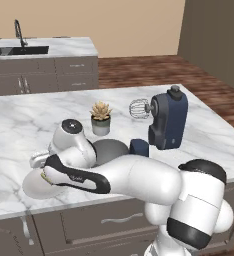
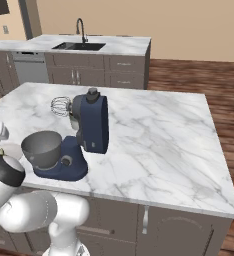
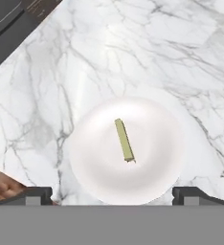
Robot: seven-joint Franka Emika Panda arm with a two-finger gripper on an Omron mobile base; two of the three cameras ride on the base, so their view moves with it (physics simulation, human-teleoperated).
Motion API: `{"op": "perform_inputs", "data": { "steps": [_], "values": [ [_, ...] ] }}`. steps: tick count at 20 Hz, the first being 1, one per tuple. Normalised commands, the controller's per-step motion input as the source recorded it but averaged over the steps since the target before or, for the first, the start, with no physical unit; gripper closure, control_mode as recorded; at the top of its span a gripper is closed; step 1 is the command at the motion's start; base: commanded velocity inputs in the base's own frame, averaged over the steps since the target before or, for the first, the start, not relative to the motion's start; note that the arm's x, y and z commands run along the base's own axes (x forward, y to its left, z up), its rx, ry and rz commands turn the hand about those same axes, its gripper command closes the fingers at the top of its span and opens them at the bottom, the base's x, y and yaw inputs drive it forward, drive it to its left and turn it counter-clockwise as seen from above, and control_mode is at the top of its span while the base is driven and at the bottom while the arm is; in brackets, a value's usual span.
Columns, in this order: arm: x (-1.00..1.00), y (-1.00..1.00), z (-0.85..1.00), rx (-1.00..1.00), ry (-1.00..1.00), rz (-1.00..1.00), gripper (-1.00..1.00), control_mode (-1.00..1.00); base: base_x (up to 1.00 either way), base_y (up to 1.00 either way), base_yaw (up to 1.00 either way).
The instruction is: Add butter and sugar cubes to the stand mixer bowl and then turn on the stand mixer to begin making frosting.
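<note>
Butter (image 3: 125, 140): thin yellow-green stick lying flat near the middle of the white plate (image 3: 95, 177), angled slightly; alone on the plate, so a pick from above looks unobstructed.

Plate: on the marble counter (image 3: 109, 52) near its front edge, left of the mixer; in the left base view its rim (image 1: 31, 189) shows under the forearm.

Gripper (image 3: 111, 195): poised above the plate, looking straight down; the two tips (image 3: 35, 194) stand wide apart at the frame's lower corners, holding nothing; the spread suits straddling the stick, though the stick's long axis runs nearly across the gap line, so alignment is a judgement call.

Bowl (image 2: 41, 148): deep grey metal, seated on the mixer's base, open top clear because the head is tilted back; ready to receive the butter.

Mixer (image 2: 89, 125): navy, head raised, whisk (image 2: 60, 106) pointing away from the bowl; round knob (image 2: 66, 160) low on the base beside the bowl.

Sugar cubes: cannot be picked out in these views.

Plant (image 1: 101, 118): small potted succulent behind the bowl, away from the working path.

Stage, as judged: butter pick not yet made; nothing visible in the bowl.
</note>
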Motion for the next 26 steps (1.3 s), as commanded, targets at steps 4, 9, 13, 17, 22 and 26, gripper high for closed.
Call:
{"op": "perform_inputs", "data": {
  "steps": [4, 9, 13, 17, 22, 26],
  "values": [
    [0.0, 0.0, -0.35, -0.02, 0.0, 0.0, -1.0, -1.0, 0.0, 0.0, 0.0],
    [0.0, 0.0, -0.25, -0.04, 0.01, 0.0, -1.0, -1.0, 0.0, 0.0, 0.0],
    [0.07, -0.02, -0.11, -0.04, 0.07, 0.0, -1.0, -1.0, 0.0, 0.0, 0.0],
    [0.23, -0.06, -0.19, -0.04, 0.04, 0.0, -1.0, -1.0, 0.0, 0.0, 0.0],
    [0.35, 0.0, -0.34, -0.12, 0.04, 0.0, -1.0, -1.0, 0.0, 0.0, 0.0],
    [0.14, 0.01, -0.23, -0.08, 0.05, 0.0, -1.0, -1.0, 0.0, 0.0, 0.0]
  ]
}}
